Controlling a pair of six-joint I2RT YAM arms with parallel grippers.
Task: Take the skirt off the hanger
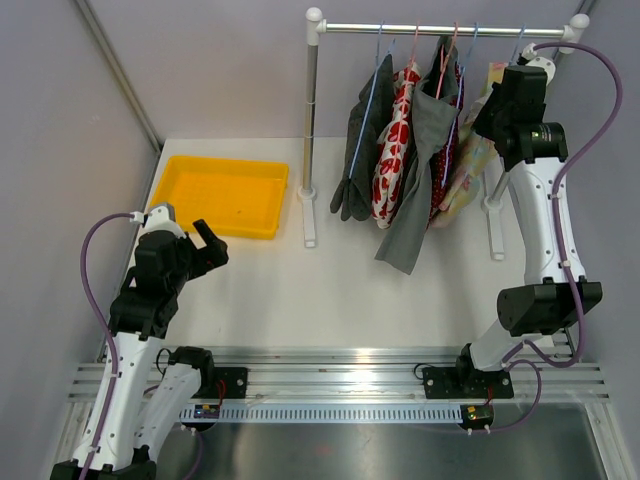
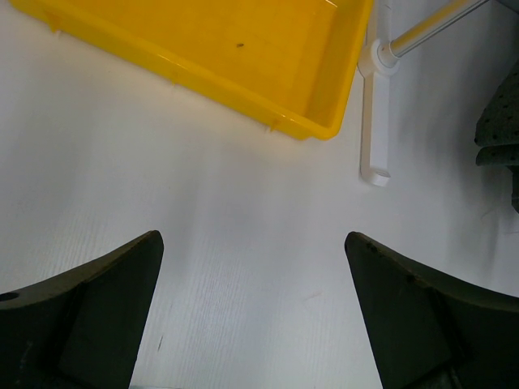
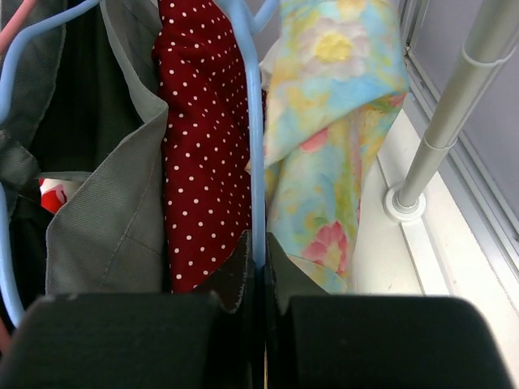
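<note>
Right gripper (image 3: 258, 261) is clamped shut on the thin light-blue hanger (image 3: 256, 162). The hanger's arm runs straight up from the jaws, between the dark-red polka-dot garment (image 3: 203, 146) and the pastel floral garment (image 3: 324, 138), probably the skirt, just right, at the right end of the metal rail (image 1: 440, 28). Left gripper (image 2: 253, 239) is wide open, empty and well apart, so the right arm is nearer.

Floral skirt (image 3: 324, 121), pale blue and yellow with pink flowers, hanging in loose folds at the right end of the rail (image 1: 440, 28). Thin blue wire hanger (image 3: 256, 162), running straight down along the skirt's edge in the right wrist view, pinched low between the closed fingers of the right gripper (image 3: 258, 263).
</note>
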